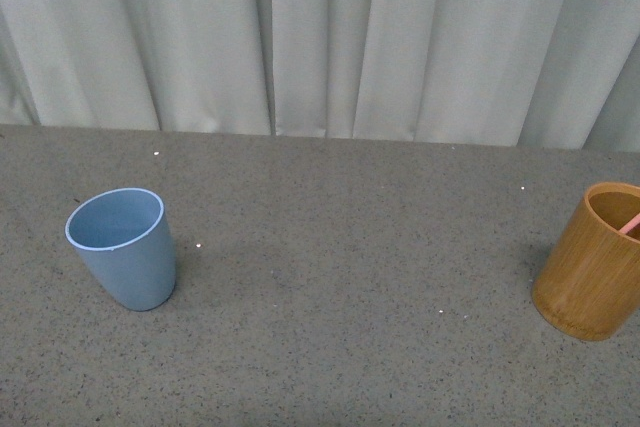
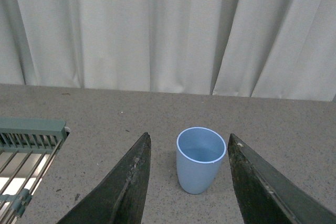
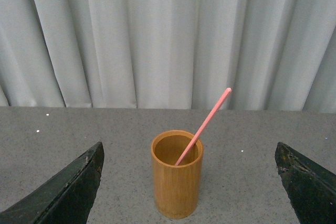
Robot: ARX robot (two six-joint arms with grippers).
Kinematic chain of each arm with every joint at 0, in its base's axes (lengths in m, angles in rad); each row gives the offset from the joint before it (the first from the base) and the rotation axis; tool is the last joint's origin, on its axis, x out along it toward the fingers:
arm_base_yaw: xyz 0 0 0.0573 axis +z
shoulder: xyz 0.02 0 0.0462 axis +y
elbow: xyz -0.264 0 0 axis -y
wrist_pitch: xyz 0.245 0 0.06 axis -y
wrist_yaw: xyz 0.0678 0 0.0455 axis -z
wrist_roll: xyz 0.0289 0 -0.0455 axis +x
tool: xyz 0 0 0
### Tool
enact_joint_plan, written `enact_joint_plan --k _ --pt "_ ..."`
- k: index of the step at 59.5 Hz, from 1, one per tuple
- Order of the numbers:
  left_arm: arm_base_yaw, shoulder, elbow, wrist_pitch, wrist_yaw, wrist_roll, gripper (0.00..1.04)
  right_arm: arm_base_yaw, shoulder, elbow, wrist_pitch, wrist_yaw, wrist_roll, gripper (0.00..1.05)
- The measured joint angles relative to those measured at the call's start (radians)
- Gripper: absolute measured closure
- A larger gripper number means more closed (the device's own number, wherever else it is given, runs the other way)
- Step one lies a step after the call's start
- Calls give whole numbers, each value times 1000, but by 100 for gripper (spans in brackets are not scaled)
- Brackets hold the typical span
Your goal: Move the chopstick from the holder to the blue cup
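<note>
The chopstick (image 3: 203, 126) is pink and thin. It stands in the holder (image 3: 177, 182), with its low end down inside and its top end leaning out over the rim, up in the air. Nothing touches it. In the front view only a tiny pink bit of it (image 1: 630, 224) shows, because the holder (image 1: 590, 267) sits right at the edge of that picture.

The holder is a round brown wooden pot. It stands upright on the grey desk (image 1: 350, 247), far over on the robot's right side. The blue cup (image 1: 125, 252) stands far over on the left side, well apart from the holder, with a wide bare stretch of desk between them. The cup is upright and its mouth is open — there is nothing in it.

The right gripper (image 3: 189, 145) is spread very wide and holds nothing. It looks straight at the holder from a way back, and its 2 fingers are well out to each side of it. The left gripper (image 2: 189, 137) is spread too, and holds nothing. The blue cup (image 2: 199, 166) shows between its fingers but farther off, not touching them. No arm shows in the front view.

So I think the job has not started yet. All the steps are left — reach in, pinch the chopstick, lift it out of the holder, carry it across the desk, and drop it into the blue cup. A pale curtain (image 1: 320, 37) hangs behind it all.
</note>
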Motion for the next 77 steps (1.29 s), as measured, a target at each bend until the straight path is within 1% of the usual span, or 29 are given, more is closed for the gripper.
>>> enact_joint_plan --k 14,16,18,22,24,28,30,32,35,37,46,48,52,55,57,59,63,77 --pt "0 0 0 0 0 0 58 0 0 0 0 0 0 10" --pt "0 0 0 0 0 0 55 0 0 0 0 0 0 10" --pt "0 0 0 0 0 0 49 0 0 0 0 0 0 10" --pt "0 0 0 0 0 -2 44 0 0 0 0 0 0 10" --pt "0 0 0 0 0 -1 38 0 0 0 0 0 0 10" --pt "0 0 0 0 0 -1 29 0 0 0 0 0 0 10" --pt "0 0 0 0 0 -1 24 0 0 0 0 0 0 10" --pt "0 0 0 0 0 0 23 0 0 0 0 0 0 10" --pt "0 0 0 0 0 -1 24 0 0 0 0 0 0 10" --pt "0 0 0 0 0 -1 17 0 0 0 0 0 0 10" --pt "0 0 0 0 0 -1 16 0 0 0 0 0 0 10" --pt "0 0 0 0 0 -1 14 0 0 0 0 0 0 10" --pt "0 0 0 0 0 -2 16 0 0 0 0 0 0 10" --pt "0 0 0 0 0 -1 14 0 0 0 0 0 0 10" --pt "0 0 0 0 0 -1 10 0 0 0 0 0 0 10" --pt "0 0 0 0 0 -1 5 0 0 0 0 0 0 10" --pt "0 0 0 0 0 0 7 0 0 0 0 0 0 10" --pt "0 0 0 0 0 0 7 0 0 0 0 0 0 10"
